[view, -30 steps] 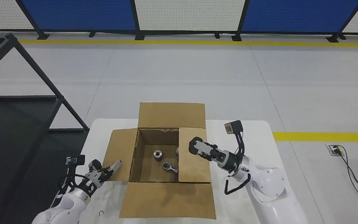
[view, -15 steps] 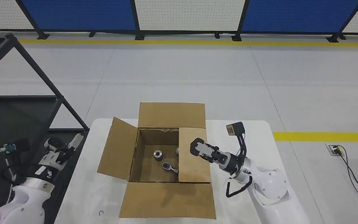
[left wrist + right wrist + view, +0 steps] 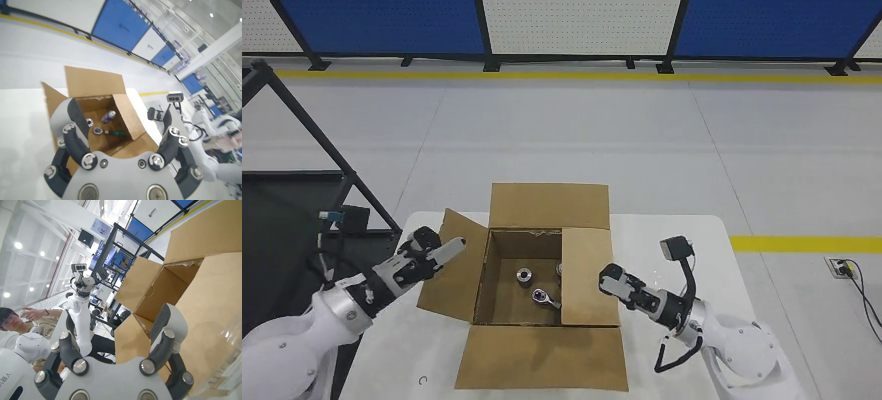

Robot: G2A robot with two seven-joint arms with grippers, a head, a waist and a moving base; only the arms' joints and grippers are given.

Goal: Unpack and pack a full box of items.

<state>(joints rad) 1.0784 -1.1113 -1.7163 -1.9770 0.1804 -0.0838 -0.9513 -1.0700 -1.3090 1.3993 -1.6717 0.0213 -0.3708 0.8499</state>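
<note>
An open cardboard box (image 3: 542, 205) stands mid-table with its flaps spread. Inside lie a metal socket (image 3: 524, 274), a ratchet wrench (image 3: 542, 297) and a purple can (image 3: 560, 268). The left wrist view looks down on the same can (image 3: 108, 116), socket (image 3: 89, 122) and green-handled ratchet (image 3: 105, 132). My left gripper (image 3: 442, 252) (image 3: 122, 117) is open and empty, just outside the raised left flap (image 3: 454, 285). My right gripper (image 3: 612, 282) (image 3: 113, 321) is open and empty beside the right flap (image 3: 587, 275) (image 3: 204, 306), which leans in over the box.
A black metal frame (image 3: 302, 130) stands off the table's left side. A small ring (image 3: 422, 380) lies on the white table (image 3: 702, 240) near its front left. The front flap (image 3: 542, 355) lies flat toward me.
My left arm swung out to the far left, then back, and its gripper now sits by the left flap, which has tilted up. My right gripper has drawn back slightly from the right flap.
</note>
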